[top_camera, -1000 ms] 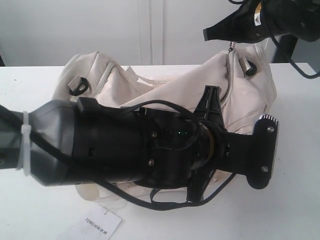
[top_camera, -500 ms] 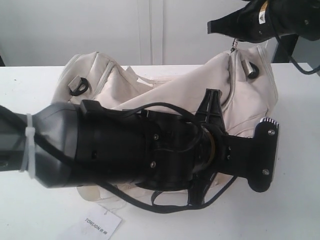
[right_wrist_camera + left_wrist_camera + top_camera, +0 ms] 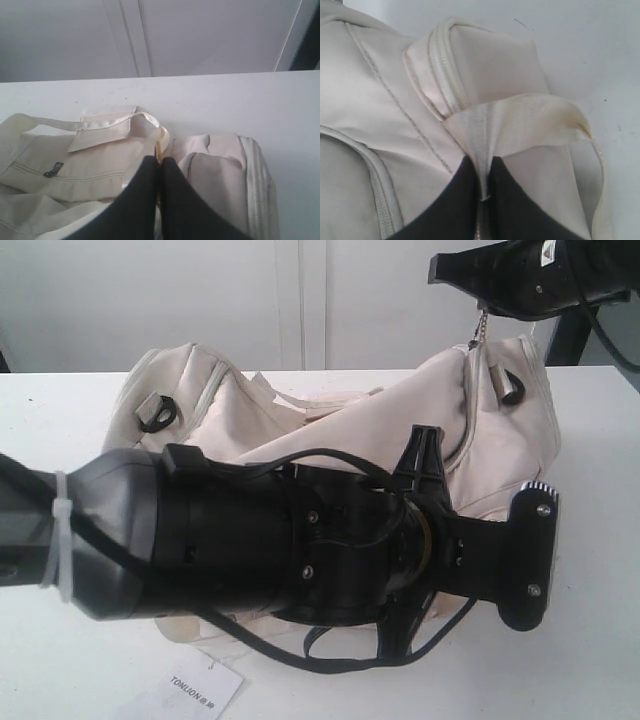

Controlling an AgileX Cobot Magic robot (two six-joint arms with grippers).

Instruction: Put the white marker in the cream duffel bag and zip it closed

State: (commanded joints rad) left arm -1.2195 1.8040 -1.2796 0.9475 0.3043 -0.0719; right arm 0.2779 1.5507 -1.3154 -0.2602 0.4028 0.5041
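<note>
White desk (image 3: 600, 670), faintly specked. Plain white wall (image 3: 150, 300) behind it, with a vertical panel seam at 12 o'clock. Cream duffel bag (image 3: 350, 420) lies slumped across the desk's middle. Paper tag (image 3: 200, 690) printed TONLION sits on the desk at 7 o'clock. Left claw (image 3: 482, 195) is pinched tight on a shiny strap handle (image 3: 520, 122) at the bag's near side. Right claw (image 3: 160, 160), at 1 o'clock, has its fingers pressed together on the gold zipper pull (image 3: 482, 328), and that end of the bag is drawn upward.
</note>
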